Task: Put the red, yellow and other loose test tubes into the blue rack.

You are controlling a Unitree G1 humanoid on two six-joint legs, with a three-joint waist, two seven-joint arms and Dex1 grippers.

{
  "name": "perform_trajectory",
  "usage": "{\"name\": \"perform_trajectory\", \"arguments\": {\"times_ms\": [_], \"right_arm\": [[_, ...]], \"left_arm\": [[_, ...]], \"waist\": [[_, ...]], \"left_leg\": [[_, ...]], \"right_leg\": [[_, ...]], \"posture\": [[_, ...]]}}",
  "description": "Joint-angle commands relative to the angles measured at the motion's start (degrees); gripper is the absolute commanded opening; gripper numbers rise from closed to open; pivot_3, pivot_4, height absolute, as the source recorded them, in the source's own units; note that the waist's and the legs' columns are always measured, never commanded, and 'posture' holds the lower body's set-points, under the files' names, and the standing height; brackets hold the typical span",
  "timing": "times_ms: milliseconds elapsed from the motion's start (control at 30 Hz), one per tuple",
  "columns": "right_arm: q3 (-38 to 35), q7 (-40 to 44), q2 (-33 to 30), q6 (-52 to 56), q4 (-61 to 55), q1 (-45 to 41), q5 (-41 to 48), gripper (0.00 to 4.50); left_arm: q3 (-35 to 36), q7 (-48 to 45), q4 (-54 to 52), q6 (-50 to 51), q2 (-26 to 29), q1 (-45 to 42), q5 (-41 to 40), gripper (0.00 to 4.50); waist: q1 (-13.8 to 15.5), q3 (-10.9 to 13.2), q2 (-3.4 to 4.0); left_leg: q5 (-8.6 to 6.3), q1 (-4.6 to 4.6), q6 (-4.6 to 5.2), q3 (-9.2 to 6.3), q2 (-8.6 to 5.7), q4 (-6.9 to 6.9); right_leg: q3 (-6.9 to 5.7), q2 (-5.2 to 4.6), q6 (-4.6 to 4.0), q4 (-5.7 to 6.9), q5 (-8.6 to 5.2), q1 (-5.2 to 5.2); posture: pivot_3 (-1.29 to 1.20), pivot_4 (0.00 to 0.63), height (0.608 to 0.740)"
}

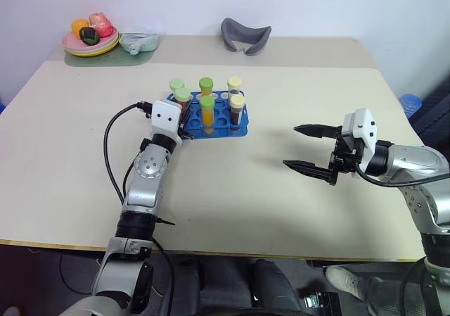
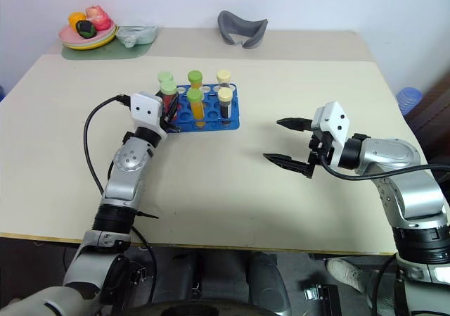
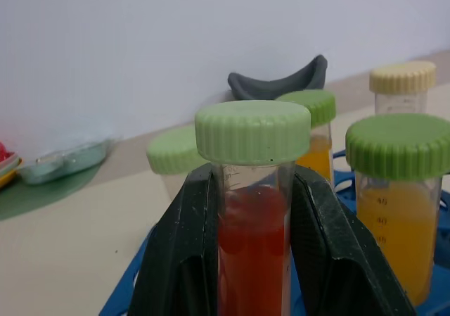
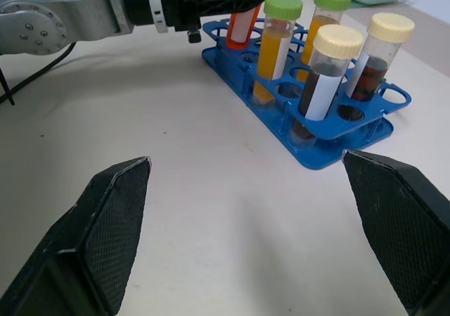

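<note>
A red test tube (image 3: 252,260) is pinched upright by the left gripper (image 3: 253,260) over the blue rack (image 1: 242,127), apparently for seating beside five tubes already racked; the right gripper (image 1: 309,148) is held spread, well apart.

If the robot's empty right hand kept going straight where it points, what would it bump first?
Probably the blue rack. The open right end effector points across bare table towards it, though it might pass just in front.

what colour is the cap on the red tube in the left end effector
Pale green cap on the red-liquid clear plastic tube; left wrist view.
</note>
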Motion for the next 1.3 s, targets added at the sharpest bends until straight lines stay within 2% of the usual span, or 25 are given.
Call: {"name": "perform_trajectory", "arguments": {"times_ms": [33,67,133,233,267,433,533,633,833,1000,1100,1200,1300], "right_arm": [[-1.7,-0.6,-0.2,-0.1,-2.1,-0.1,0.9,4.5],[-1.6,-0.7,-0.1,0.0,-2.2,-0.2,0.9,4.5],[-1.2,-1.0,0.2,0.1,-2.4,-0.4,1.0,4.5],[-0.8,-1.1,0.4,0.1,-2.2,-0.6,0.8,4.5],[-0.7,-1.1,0.5,0.1,-2.1,-0.8,0.8,4.5],[-0.3,-1.4,1.2,0.4,-2.3,-0.8,1.1,4.5],[-0.4,-1.7,1.7,0.8,-2.7,-0.1,1.3,4.5],[-1.2,-1.9,1.9,0.8,-3.1,2.2,1.2,4.5],[-5.9,-5.1,3.0,-1.0,-5.3,12.4,0.7,4.5],[-10.8,-10.6,6.8,-3.8,-7.2,21.4,-0.4,4.5],[-15.0,-11.4,8.4,-6.8,-6.0,26.6,-0.5,4.5],[-18.7,-14.8,10.9,-10.3,-3.4,28.6,-1.8,4.5],[-20.8,-14.9,11.6,-12.9,-0.8,29.6,-1.9,4.5]], "left_arm": [[-0.3,0.5,0.0,-0.7,-0.4,0.8,0.2,0.79],[-0.2,0.5,0.1,-0.5,-0.5,0.9,-0.2,1.82],[0.5,-1.0,0.4,0.0,-1.1,1.2,-2.6,2.68],[0.8,0.5,0.7,-0.6,-1.3,1.5,-2.0,4.27],[0.9,1.2,0.4,-0.4,-1.5,1.7,-1.8,4.45],[0.7,0.5,-6.6,0.8,-1.5,5.1,-3.6,4.45],[0.0,-1.4,-14.2,6.6,-0.6,9.7,-5.4,4.45],[-0.8,-6.7,-21.0,8.6,2.6,15.5,-7.2,4.45],[3.6,-14.5,-33.6,14.7,10.4,27.1,-14.4,4.45],[8.7,-18.3,-38.1,18.6,15.9,32.7,-19.1,4.45],[8.8,-19.1,-40.9,19.8,16.9,35.0,-19.9,4.45],[9.5,-19.6,-42.3,21.6,17.9,35.8,-20.9,4.45],[8.8,-19.4,-42.8,22.5,17.8,35.0,-20.9,4.45]], "waist": [[0.0,0.0,0.0],[0.0,0.0,0.0],[0.0,0.0,0.0],[-0.1,0.0,0.0],[-0.1,0.0,0.0],[-0.1,0.0,0.0],[-0.2,0.0,0.01],[-0.2,0.0,0.02],[-0.1,0.0,0.02],[-0.1,0.0,0.02],[-0.1,0.0,0.02],[-0.3,0.0,0.03],[-0.3,0.0,0.06]], "left_leg": [[0.0,0.0,0.0,0.0,0.0,0.0],[0.0,0.0,0.0,0.0,0.0,0.0],[0.0,0.0,0.0,0.0,0.0,0.0],[0.0,0.0,0.0,0.0,0.01,0.0],[0.0,0.0,0.0,0.0,0.01,0.0],[0.0,0.0,0.0,0.0,0.01,-0.01],[0.0,0.0,0.0,-0.05,0.03,-0.01],[0.0,0.02,0.01,-0.09,0.05,-0.02],[-0.01,0.02,0.01,-0.1,0.07,-0.05],[-0.02,0.09,0.02,-0.07,0.07,-0.08],[-0.02,0.09,0.02,-0.05,0.07,-0.1],[-0.02,0.14,0.02,0.04,0.07,-0.09],[-0.02,0.17,0.02,0.07,0.08,-0.1]], "right_leg": [[0.0,0.0,0.0,0.0,0.0,0.0],[0.0,0.0,0.0,0.0,0.0,0.0],[0.0,0.0,0.0,0.0,0.0,0.01],[0.0,0.01,0.0,0.0,0.0,-0.01],[0.0,0.02,0.0,0.01,0.0,-0.02],[0.0,0.0,0.0,0.0,0.0,0.0],[0.0,0.02,0.0,0.0,0.0,-0.01],[0.01,0.03,0.0,0.01,0.0,0.0],[0.01,0.01,-0.01,-0.04,0.0,0.02],[0.01,0.01,-0.02,-0.08,-0.01,0.12],[0.01,0.02,-0.02,-0.09,-0.02,0.12],[0.02,0.02,-0.02,-0.11,-0.02,0.17],[0.03,0.05,-0.03,-0.09,-0.02,0.17]], "posture": [[0.0,0.15,0.74],[0.0,0.15,0.74],[0.0,0.15,0.74],[0.0,0.15,0.74],[0.0,0.15,0.74],[0.0,0.15,0.74],[0.0,0.15,0.74],[0.0,0.15,0.74],[0.0,0.15,0.74],[0.0,0.15,0.74],[0.0,0.15,0.74],[0.0,0.15,0.74],[0.0,0.15,0.74]]}}
